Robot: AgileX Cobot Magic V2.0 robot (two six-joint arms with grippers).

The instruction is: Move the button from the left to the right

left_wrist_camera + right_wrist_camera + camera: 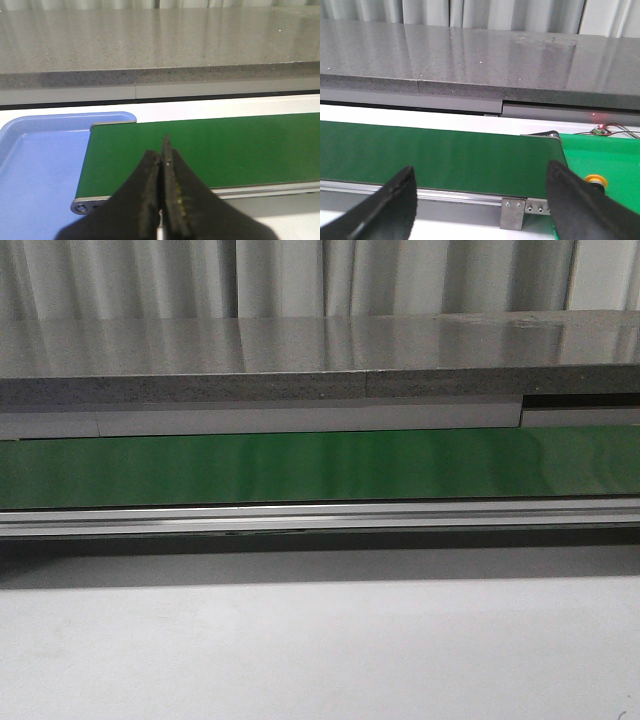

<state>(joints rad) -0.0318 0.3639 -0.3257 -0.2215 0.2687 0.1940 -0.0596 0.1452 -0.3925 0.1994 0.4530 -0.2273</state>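
The button (pixel 596 180) shows only in the right wrist view: its yellow-orange head peeks out beside my right finger, in the bright green tray (pixel 605 160) past the belt's right end. My right gripper (pixel 480 200) is wide open and empty, hovering at the near rail by the belt's right end. My left gripper (pixel 162 160) is shut with nothing between its pads, above the near edge of the green belt (pixel 210 150) near its left end. Neither gripper shows in the front view, where the belt (pixel 320 468) is bare.
A blue tray (pixel 40 170) lies at the belt's left end. A grey stone-like shelf (pixel 300 355) runs behind the belt. The belt's aluminium rail (pixel 320 517) and a metal bracket (pixel 512 214) line the near side. A white tabletop (pixel 320 650) lies in front.
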